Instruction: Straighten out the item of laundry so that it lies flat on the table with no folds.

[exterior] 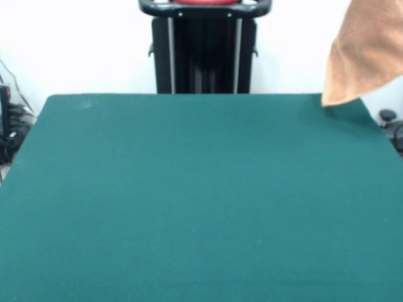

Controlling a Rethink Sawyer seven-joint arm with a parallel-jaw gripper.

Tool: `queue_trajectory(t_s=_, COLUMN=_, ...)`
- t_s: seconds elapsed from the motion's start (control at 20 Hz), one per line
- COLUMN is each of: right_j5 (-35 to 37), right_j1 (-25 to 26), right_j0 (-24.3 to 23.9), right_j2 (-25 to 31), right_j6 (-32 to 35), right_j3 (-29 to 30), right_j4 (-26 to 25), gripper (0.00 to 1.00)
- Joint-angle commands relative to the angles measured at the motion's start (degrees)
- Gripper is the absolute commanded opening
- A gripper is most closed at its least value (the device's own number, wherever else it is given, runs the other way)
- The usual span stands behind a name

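The orange-tan towel [368,50] hangs in the air at the upper right of the front view, its lowest corner just touching the far right corner of the dark green table [189,207]. The pincer itself is out of sight — whatever holds the towel lies beyond the top edge, so its opening cannot be told.

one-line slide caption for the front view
Orange-tan towel hangs above the far right corner of the bare green table.
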Motion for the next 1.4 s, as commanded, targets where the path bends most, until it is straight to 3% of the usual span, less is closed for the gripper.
queue_trajectory(t_s=0.05, right_j5=4.65, right_j1=-4.63, right_j0=-3.11, right_j2=-7.96, right_j6=-10.10, right_j3=12.08, right_j4=-2.55, gripper=0.00)
queue_trajectory(t_s=0.55, right_j5=-1.09, right_j1=-2.19, right_j0=-2.29, right_j2=-5.34, right_j6=-7.04, right_j3=13.42, right_j4=-0.24, gripper=0.00)
queue_trajectory(t_s=1.3, right_j5=-9.20, right_j1=3.92, right_j0=5.68, right_j2=-0.70, right_j6=8.38, right_j3=11.18, right_j4=0.83, gripper=0.00)
queue_trajectory(t_s=1.4, right_j5=-11.22, right_j1=5.25, right_j0=4.43, right_j2=-1.78, right_j6=5.86, right_j3=12.44, right_j4=1.17, gripper=0.00)
